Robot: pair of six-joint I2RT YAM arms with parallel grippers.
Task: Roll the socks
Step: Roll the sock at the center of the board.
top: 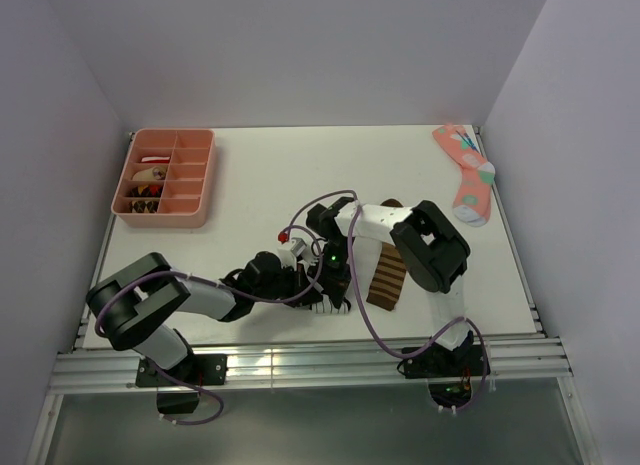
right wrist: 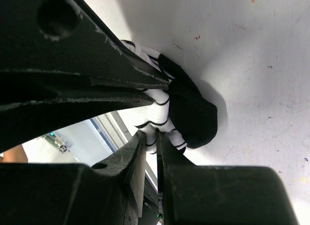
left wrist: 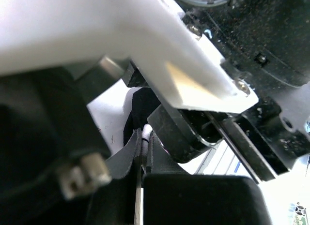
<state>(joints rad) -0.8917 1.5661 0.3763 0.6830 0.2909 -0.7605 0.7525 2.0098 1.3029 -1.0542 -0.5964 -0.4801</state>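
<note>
The small white sock [right wrist: 160,106] with thin black stripes and a black end lies bunched near the table's front, mostly hidden under both wrists in the top view [top: 322,307]. My right gripper [right wrist: 151,140] is shut on a fold of its striped fabric. My left gripper [left wrist: 143,143] is shut on a thin white strip of the same sock [left wrist: 145,134]. The two grippers meet over it, left [top: 303,275] against right [top: 335,277]. The brown-and-tan striped sock [top: 388,277] lies flat just right of them, partly under the right arm.
A pink sock with coloured dots [top: 468,175] lies at the back right corner. A pink divided tray [top: 190,217] holding small items stands at the back left. The table's front rail [top: 300,360] runs close in front of the grippers.
</note>
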